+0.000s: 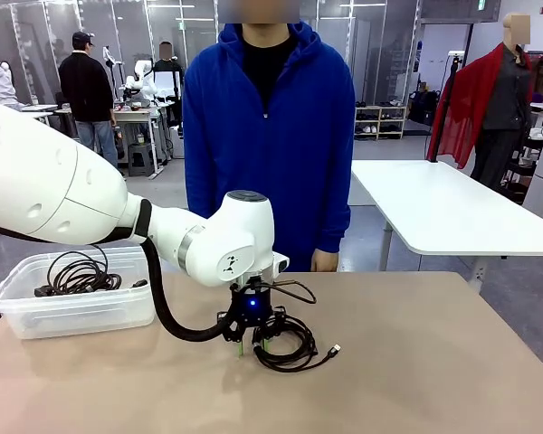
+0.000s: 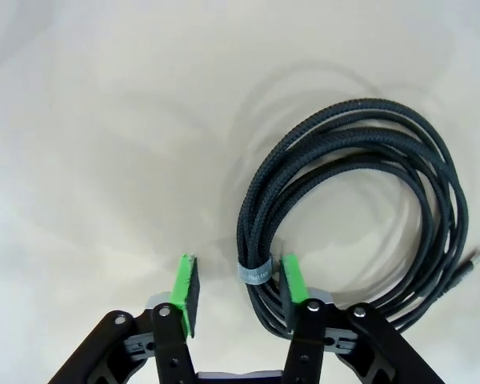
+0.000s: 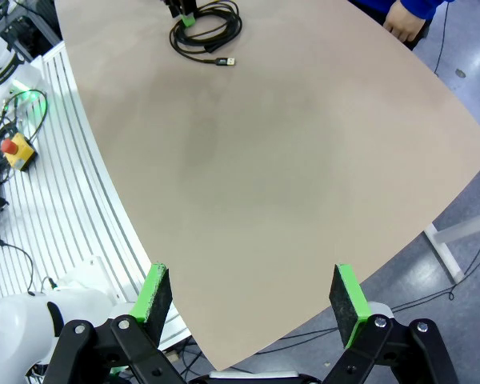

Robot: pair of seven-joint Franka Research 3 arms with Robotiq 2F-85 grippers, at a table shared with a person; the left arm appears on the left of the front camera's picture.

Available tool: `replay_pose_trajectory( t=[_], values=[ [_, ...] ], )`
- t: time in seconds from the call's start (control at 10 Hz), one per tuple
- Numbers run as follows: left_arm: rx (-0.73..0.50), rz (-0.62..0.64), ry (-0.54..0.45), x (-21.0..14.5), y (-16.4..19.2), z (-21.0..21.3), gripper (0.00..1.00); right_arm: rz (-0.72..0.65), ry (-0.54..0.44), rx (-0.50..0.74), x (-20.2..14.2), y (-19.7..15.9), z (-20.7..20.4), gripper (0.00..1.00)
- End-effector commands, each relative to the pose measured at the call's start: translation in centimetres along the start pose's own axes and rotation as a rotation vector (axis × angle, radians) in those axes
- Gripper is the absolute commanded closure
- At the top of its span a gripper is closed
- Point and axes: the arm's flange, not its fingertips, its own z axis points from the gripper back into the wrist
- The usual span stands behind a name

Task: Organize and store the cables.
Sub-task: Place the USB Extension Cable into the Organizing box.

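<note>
A black braided cable (image 1: 288,351), wound in a round coil and tied with a small grey band (image 2: 254,273), lies on the tan table with its plug end (image 1: 335,348) sticking out. My left gripper (image 1: 249,341) points down over the coil's left side. In the left wrist view the banded strands (image 2: 260,240) sit between the left gripper's (image 2: 238,280) green pads, against one pad (image 2: 293,282), with a gap to the other pad (image 2: 184,288). The right gripper (image 3: 252,292) hangs open over the table's near edge, far from the coil (image 3: 206,28). More coiled cables (image 1: 77,274) lie in a clear bin.
The clear plastic bin (image 1: 36,307) stands at the table's far left. A person in a blue hoodie stands at the far edge, one hand (image 1: 324,262) hanging by the table. A white table (image 1: 452,212) stands behind on the right.
</note>
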Motion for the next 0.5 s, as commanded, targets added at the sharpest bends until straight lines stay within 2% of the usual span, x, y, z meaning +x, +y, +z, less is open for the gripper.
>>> replay_pose_trajectory(
  t=[0.0,0.1,0.2,0.3,0.4],
  values=[
    [0.021,0.034,-0.060,0.42,-0.35,-0.31,0.69,0.013,-0.015,0.007,-0.05,-0.05,0.05,0.00],
    [0.019,0.039,-0.066,0.51,-0.20,-0.44,0.68,0.013,-0.015,0.007,-0.05,-0.05,0.05,0.00],
    [0.018,0.038,-0.066,0.55,-0.20,-0.54,0.89,0.013,-0.015,0.007,-0.05,-0.05,0.05,0.00],
    [0.018,0.035,-0.068,0.55,-0.23,-0.53,0.70,0.013,-0.015,0.007,-0.05,-0.05,0.05,0.00],
    [0.016,0.030,-0.070,0.54,-0.29,-0.49,1.00,0.013,-0.015,0.007,-0.05,-0.05,0.05,0.00]
  ],
)
